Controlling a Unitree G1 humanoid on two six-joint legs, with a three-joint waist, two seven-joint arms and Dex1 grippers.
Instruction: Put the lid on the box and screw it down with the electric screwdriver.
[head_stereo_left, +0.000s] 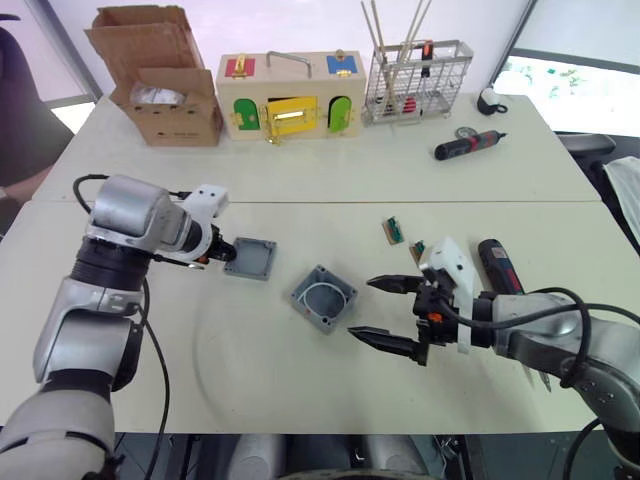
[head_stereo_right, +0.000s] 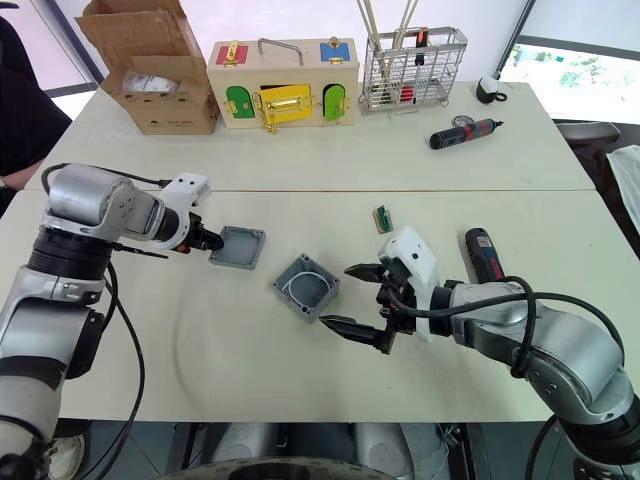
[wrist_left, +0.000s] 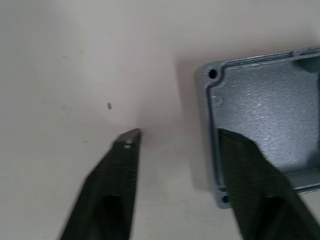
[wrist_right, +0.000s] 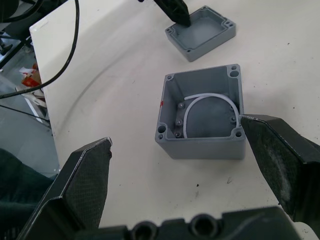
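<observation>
Right wrist view looks down on the box (wrist_right: 202, 112), the largest of the task's things: a grey square plastic shell standing open side up on the table (head_stereo_left: 300, 180), with a white wire loop curled inside. It looks rigid and light, with smooth walls that could slide on the tabletop if nudged, so the safest hold is judged to be across two opposite outer walls, low down. The right claw (head_stereo_left: 386, 315) is spread wide and holds nothing; the box sits just ahead of it, one corner near a fingertip (wrist_right: 272, 150) and the other fingertip well off to the side. The electric screwdriver (head_stereo_left: 497, 266), a thick dark cylinder that probably weighs the most, lies on the table beside the right forearm and is best taken around its barrel. The lid (head_stereo_left: 250, 258), thin, stiff and shallow-rimmed, lies hollow side up on the table, just to the robot's left of the box and apart from it; a pinch across one rim edge looks workable. The left claw (head_stereo_left: 228, 250) is partly open and empty, one finger (wrist_left: 250, 180) over the lid's edge, the other outside it over bare table.
</observation>
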